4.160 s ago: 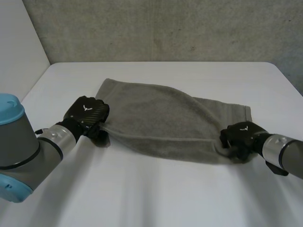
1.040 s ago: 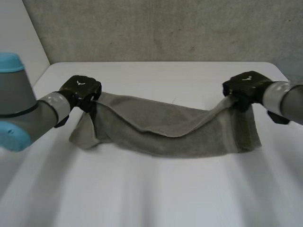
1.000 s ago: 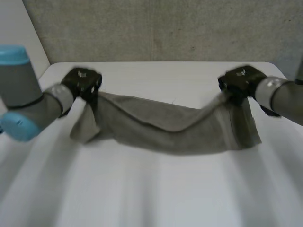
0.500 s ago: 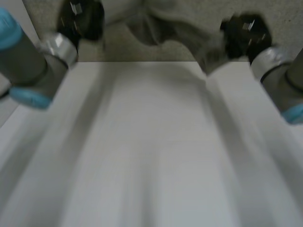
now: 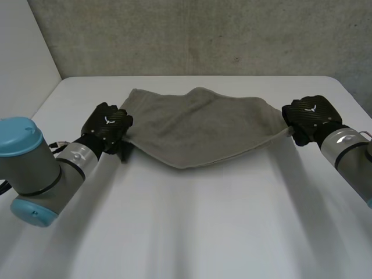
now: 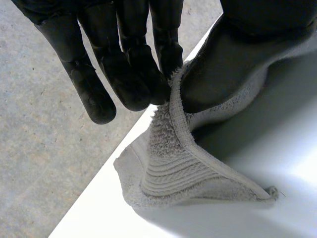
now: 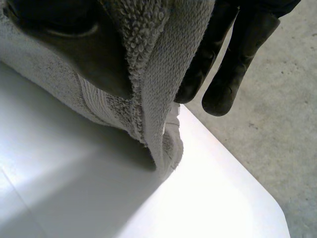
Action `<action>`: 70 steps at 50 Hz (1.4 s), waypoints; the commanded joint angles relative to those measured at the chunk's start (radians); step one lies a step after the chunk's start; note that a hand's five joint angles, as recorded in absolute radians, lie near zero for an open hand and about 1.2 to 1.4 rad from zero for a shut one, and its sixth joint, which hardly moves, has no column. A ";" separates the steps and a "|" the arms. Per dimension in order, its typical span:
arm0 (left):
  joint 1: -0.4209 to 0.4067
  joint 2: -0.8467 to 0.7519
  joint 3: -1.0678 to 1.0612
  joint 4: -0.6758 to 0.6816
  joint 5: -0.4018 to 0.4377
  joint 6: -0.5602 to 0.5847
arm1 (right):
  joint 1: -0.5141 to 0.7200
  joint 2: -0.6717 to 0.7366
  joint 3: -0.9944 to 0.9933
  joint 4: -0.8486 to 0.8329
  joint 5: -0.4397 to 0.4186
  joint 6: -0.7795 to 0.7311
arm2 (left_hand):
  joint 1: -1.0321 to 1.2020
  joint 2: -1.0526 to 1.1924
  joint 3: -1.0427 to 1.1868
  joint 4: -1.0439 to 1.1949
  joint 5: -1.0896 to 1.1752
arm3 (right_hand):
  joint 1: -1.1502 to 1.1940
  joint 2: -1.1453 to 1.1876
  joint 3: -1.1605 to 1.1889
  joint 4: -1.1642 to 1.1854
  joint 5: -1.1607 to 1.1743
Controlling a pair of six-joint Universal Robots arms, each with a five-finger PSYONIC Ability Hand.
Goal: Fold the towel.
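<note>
Head view, closest first: what lies in front?

Smooth white table, matte and bare at the front. Then the left arm, a grey cylinder with a light-blue cap, and the right arm coming in from the other side.

And the hands?

The left hand and the right hand are black with a hard woven-look shell. They sit well apart, each at one end of the towel.

What shape is the towel?

It is grey-green terry, soft and slightly rumpled, spread on the table between the two hands. Its near edge dips to a blunt point midway between them, and its far edge runs wavy.

Are the hands closed on it?

Yes, both. In the left wrist view the thumb pins the hemmed edge against the fingers. Below the fingertips the corner fans out, with looped pile above a flat ribbed band and a stitched hem hanging above the table. In the right wrist view the thumb presses the cloth against the fingers. A thick fold hangs from the pinch above the table, fuzzy loops beside a ribbed stripe.

What is farthest off?

Past the hands is the table's rounded far edge. Beyond that stands a rough, mottled grey wall.
</note>
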 commanded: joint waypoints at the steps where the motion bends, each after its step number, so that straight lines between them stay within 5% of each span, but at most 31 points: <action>1: 0.001 -0.032 0.001 0.017 -0.009 -0.005 | -0.022 -0.017 0.046 0.002 0.003 0.001 | -0.017 -0.085 -0.085 -0.097 -0.054 | 0.070 0.083 0.068 0.066 0.056; 6: 0.001 -0.090 0.016 0.058 -0.015 -0.005 | -0.035 -0.020 0.052 0.002 0.003 0.002 | -0.407 -0.476 -0.475 -0.487 -0.445 | 0.070 0.083 0.068 0.066 0.056; 15: -0.001 -0.200 0.085 0.190 -0.147 -0.002 | -0.041 -0.022 0.054 0.003 0.003 0.005 | -0.496 -0.565 -0.564 -0.576 -0.534 | 0.070 0.083 0.068 0.066 0.056; 32: 0.001 -0.253 0.185 0.179 -0.156 -0.002 | -0.068 -0.053 0.049 0.009 0.003 0.064 | -0.453 -0.521 -0.520 -0.532 -0.490 | 0.070 0.083 0.068 0.066 0.056; 40: 0.007 -0.249 0.193 0.109 -0.153 -0.002 | -0.081 -0.056 0.023 0.051 0.003 0.131 | -0.159 -0.227 -0.227 -0.239 -0.197 | 0.070 0.083 0.068 0.066 0.056; 42: 0.039 -0.214 0.193 0.061 -0.152 -0.002 | -0.087 -0.069 0.008 0.067 0.001 0.181 | 0.122 0.053 0.054 0.042 0.084 | 0.070 0.083 0.068 0.066 0.056; 49: 0.087 -0.032 0.171 -0.039 -0.141 -0.011 | -0.084 -0.128 -0.024 0.114 -0.010 0.249 | 0.122 0.054 0.055 0.043 0.085 | 0.070 0.083 0.068 0.066 0.056; 59: 0.090 0.325 0.110 -0.176 0.020 -0.014 | -0.090 -0.281 -0.111 0.280 -0.098 0.240 | 0.122 0.054 0.055 0.043 0.085 | 0.070 0.083 0.068 0.066 0.056; 70: 0.108 0.386 0.036 -0.229 0.074 -0.005 | -0.142 -0.246 -0.175 0.434 -0.160 0.079 | 0.122 0.054 0.055 0.043 0.085 | 0.070 0.083 0.068 0.066 0.056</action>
